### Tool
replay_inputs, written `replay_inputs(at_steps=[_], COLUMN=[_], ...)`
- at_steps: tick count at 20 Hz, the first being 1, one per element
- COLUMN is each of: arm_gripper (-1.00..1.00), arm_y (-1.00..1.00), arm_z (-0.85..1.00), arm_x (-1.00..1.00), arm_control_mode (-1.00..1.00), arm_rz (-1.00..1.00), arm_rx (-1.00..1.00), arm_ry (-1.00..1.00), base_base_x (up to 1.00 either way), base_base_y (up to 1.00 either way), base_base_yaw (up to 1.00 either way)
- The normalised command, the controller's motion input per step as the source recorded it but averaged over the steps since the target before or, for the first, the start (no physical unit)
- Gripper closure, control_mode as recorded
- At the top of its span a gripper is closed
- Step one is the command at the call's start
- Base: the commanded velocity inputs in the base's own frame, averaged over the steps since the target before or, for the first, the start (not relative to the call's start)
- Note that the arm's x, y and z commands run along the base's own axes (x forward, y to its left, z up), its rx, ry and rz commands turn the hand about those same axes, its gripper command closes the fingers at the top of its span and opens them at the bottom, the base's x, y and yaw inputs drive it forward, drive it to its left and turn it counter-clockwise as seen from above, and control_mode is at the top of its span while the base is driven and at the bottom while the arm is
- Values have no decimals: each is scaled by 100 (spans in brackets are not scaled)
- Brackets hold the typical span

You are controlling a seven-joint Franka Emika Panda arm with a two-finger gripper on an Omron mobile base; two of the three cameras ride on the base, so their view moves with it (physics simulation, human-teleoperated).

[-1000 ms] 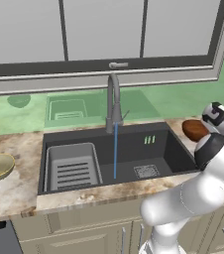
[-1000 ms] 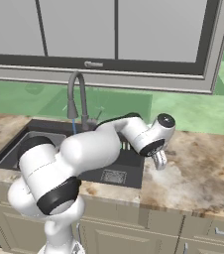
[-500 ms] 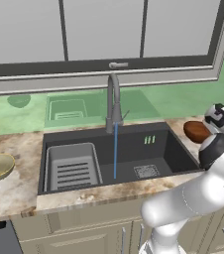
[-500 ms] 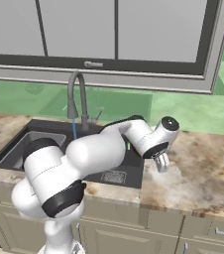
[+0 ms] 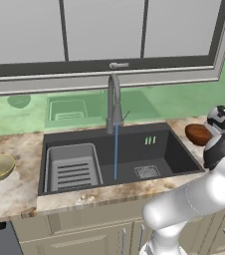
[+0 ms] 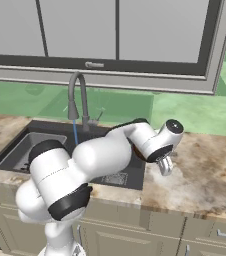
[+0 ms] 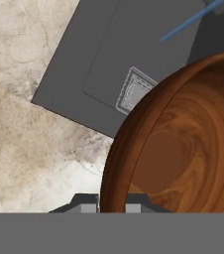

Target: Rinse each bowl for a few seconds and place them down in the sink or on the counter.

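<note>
Change: my tool (image 7: pixel 111 207) is lowering the dark reddish-brown wooden bowl (image 5: pixel 199 134) toward the mottled stone desk (image 5: pixel 15 189).
Tool: pinching the bowl's rim.
Meaning: ready to set down on the counter right of the dark sink (image 5: pixel 129 149).

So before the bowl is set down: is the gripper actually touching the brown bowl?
Touching. In the hand view the brown bowl's rim runs down between the two fingertips, one on either side.
</note>
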Motion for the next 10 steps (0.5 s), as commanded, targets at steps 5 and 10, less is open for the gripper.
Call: replay_inputs(at_steps=[5, 10], arm_gripper=[100, 100], arm_y=[0, -1], arm_z=[-9, -11], arm_x=[0, 0], arm_control_mode=[-100, -100], arm_rz=[0, 0], arm_rx=[-4, -4], arm_ry=[3, 2], base_base_x=[0, 0], base_base_y=[0, 0], base_base_yaw=[0, 0])
